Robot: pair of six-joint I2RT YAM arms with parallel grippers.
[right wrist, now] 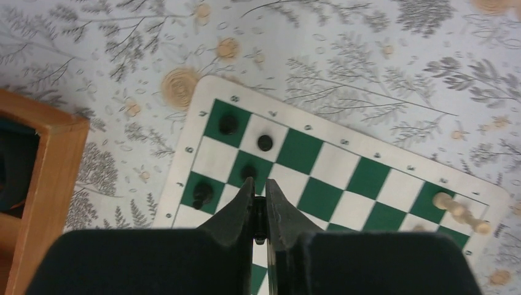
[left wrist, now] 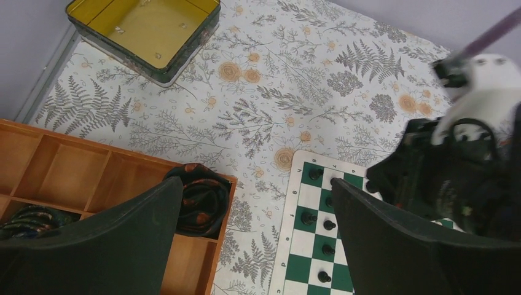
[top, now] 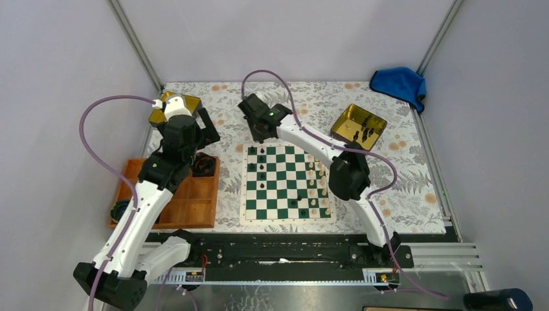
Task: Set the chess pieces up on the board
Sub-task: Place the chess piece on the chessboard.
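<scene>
The green and white board (top: 288, 184) lies mid-table. Black chess pieces (top: 261, 167) stand along its left side, and cream pieces (top: 317, 184) along its right. My right gripper (top: 257, 129) hangs over the board's far left corner. In the right wrist view it (right wrist: 259, 184) is shut on a small black piece (right wrist: 259, 215) above the squares, beside black pieces (right wrist: 249, 172) standing there. My left gripper (left wrist: 257, 184) is open and empty, above the mat between the wooden tray (left wrist: 61, 166) and the board (left wrist: 307, 246). More black pieces lie in the gold tin (top: 358, 126) at the right.
The orange tray (top: 175, 194) sits left of the board, with a rolled dark cloth (left wrist: 199, 196) in one compartment. A second gold tin (left wrist: 147, 31) stands at the far left. A blue cloth (top: 399, 83) lies at the far right corner.
</scene>
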